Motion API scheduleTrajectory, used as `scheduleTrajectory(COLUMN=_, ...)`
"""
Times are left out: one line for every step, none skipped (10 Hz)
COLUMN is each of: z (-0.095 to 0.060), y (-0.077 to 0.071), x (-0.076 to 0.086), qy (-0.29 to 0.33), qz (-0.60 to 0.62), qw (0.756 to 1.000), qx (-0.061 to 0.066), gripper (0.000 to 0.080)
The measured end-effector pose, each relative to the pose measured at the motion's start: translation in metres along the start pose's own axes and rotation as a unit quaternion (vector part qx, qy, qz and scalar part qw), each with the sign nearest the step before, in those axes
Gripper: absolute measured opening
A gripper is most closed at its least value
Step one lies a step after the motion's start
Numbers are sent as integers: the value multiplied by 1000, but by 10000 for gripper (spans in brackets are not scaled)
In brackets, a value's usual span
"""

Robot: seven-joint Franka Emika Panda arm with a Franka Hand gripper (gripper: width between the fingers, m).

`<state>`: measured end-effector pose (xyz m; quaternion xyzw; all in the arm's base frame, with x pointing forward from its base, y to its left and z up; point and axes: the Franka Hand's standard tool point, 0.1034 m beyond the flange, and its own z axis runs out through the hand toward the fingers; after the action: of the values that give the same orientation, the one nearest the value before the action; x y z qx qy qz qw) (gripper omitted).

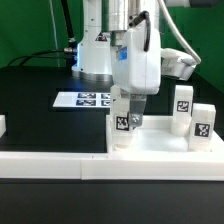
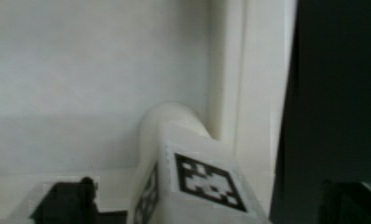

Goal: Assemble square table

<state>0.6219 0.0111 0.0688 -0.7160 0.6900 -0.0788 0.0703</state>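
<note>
1. The gripper (image 1: 127, 108) stands over a leg (image 1: 124, 125) at the tabletop's (image 1: 160, 148) corner, near the front edge of the counter; jaws are open, not gripping the leg.
2. 2 more legs (image 1: 183, 112) (image 1: 203, 124) stand at the tabletop's far side.
3. Risk: a tilted leg (image 2: 196, 170) may jam at its socket.
4. Risk: sideways push may slide the tabletop (image 2: 84, 90).

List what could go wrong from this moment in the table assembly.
1. The end effector sits over a tagged leg at the tabletop corner; a tilted leg might jam in its socket.
2. Two legs stand upright nearby; a sideways swing could topple them.
3. The wrist view shows the leg close to the rim; it may catch.
</note>
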Motion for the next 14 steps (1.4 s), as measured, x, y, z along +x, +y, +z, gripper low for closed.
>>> scheduleTrajectory(z=0, y=0, x=1, qy=1, qz=-35, qw=999, qx=0, gripper=639)
scheduleTrajectory(z=0, y=0, x=1, qy=1, qz=-67, qw=998, qx=0, gripper=648)
scheduleTrajectory(z=0, y=0, x=2, qy=1, qz=-108, qw=994, qx=0, gripper=649)
scheduleTrajectory(z=0, y=0, x=2, qy=1, qz=-124, qw=992, qx=0, gripper=649)
scheduleTrajectory(z=-1, y=-3, x=2, qy=16, qz=-250, qw=968, qx=11, gripper=649)
scheduleTrajectory(z=0, y=-3, x=-5, qy=12, qz=-364, qw=931, qx=7, gripper=649)
scheduleTrajectory(z=-1, y=-3, x=-11, qy=0, qz=-420, qw=907, qx=-5, gripper=649)
scheduleTrajectory(z=-1, y=-5, x=-7, qy=5, qz=-428, qw=904, qx=-2, gripper=649)
scheduleTrajectory(z=0, y=-4, x=-7, qy=5, qz=-419, qw=908, qx=-2, gripper=649)
scheduleTrajectory(z=0, y=-4, x=-7, qy=5, qz=-408, qw=913, qx=-2, gripper=530)
scheduleTrajectory(z=0, y=-4, x=-7, qy=5, qz=-407, qw=913, qx=-2, gripper=530)
scheduleTrajectory(z=0, y=-2, x=-3, qy=6, qz=-380, qw=925, qx=-5, gripper=348)
scheduleTrajectory(z=2, y=1, x=1, qy=7, qz=-329, qw=944, qx=-9, gripper=293)
scheduleTrajectory(z=2, y=2, x=2, qy=7, qz=-294, qw=956, qx=-9, gripper=293)
